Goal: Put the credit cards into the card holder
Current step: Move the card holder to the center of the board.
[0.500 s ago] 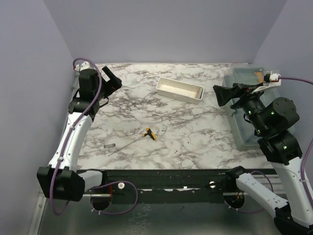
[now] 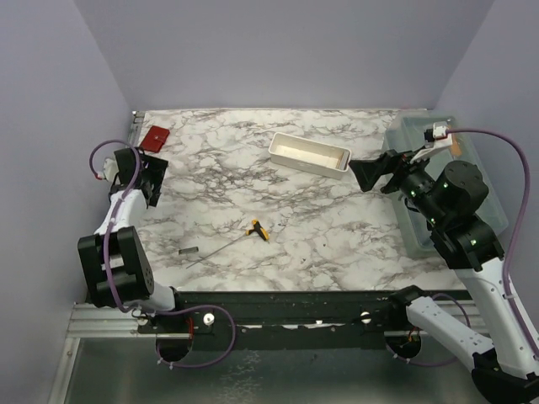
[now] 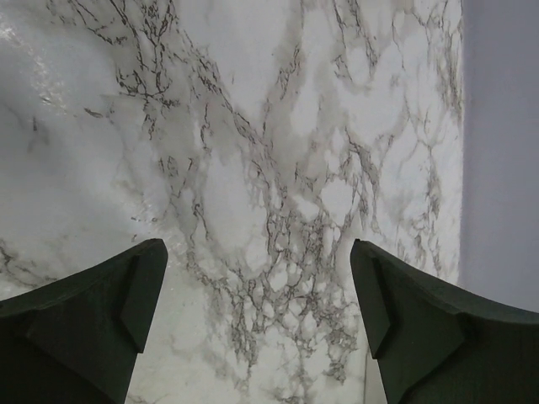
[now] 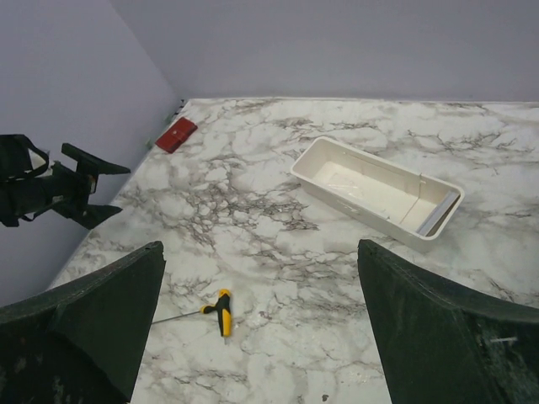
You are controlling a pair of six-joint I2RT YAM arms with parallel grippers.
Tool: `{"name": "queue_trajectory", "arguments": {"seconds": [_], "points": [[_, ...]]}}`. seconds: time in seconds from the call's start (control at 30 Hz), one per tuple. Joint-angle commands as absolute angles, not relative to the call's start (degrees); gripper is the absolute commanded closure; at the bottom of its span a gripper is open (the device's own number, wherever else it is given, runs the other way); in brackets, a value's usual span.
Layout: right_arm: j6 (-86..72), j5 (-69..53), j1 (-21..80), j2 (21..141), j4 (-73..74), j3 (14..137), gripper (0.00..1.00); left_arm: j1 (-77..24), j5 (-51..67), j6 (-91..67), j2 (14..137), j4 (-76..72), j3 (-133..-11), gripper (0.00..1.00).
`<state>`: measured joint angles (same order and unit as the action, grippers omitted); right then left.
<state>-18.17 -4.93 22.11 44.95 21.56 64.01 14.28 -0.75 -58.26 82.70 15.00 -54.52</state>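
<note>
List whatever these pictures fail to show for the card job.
- Credit cards: seen in no view; the right arm partly covers the clear bin in the top view, its contents unclear.
- Card holder: far and small in top and right wrist views; only its red outside shows, slots hidden.
- Small grey item left of the yellow-handled tool: too small to name.
- Left wrist view: only marble table.

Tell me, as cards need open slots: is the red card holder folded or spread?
Folded, it appears: the red card holder lies flat at the far left corner of the table, showing only its red outside, no lining.
</note>
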Motion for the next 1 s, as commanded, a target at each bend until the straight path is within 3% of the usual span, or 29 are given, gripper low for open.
{"name": "queue_trajectory", "arguments": {"seconds": [0.0,0.2,0.33,0.97], "points": [[-18.9,-7.3,21.9,44.7,21.2,64.3,0.00,14.5,-2.9,-69.0,86.2,-3.2,-50.1,0.01],[-19.4,-7.9,21.9,44.5,22.5,66.0,0.00,15.0,-9.6,-71.2,95.8,-21.6,-48.1,0.01],[-19.8,-7.6,21.9,43.6,23.3,66.3,0.00,15.4,-9.7,-69.0,104.2,-27.8,-51.5,0.09],[-20.3,-6.5,21.9,43.9,27.7,70.0,0.00,16.5,-7.3,-73.0,128.0,-33.0,-69.0,0.39]]}}
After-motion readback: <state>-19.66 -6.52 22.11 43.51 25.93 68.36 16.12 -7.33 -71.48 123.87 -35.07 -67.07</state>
